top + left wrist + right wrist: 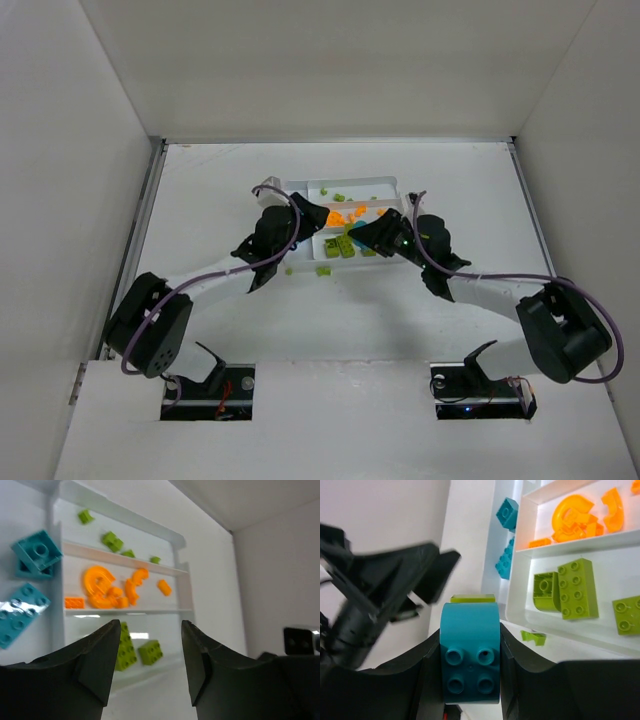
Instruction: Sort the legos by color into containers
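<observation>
White table (400, 310): arms (215, 278) bend toward tray (345, 182), left fingers (95, 655) apart, right fingers (520, 665) clamp teal lego (471, 652).

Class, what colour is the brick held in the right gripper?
Teal-blue. The brick shows best in the right wrist view.

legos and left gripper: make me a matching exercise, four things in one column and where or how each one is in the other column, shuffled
Things
1. orange legos
2. teal curved lego
3. large lime green bricks
4. left gripper

Places or states
a. open, nothing between the fingers
b. compartment of the tray nearest the arms
c. middle compartment of the tray
d. clamped in the right gripper

Pairs: 1-c, 2-d, 3-b, 4-a
</observation>
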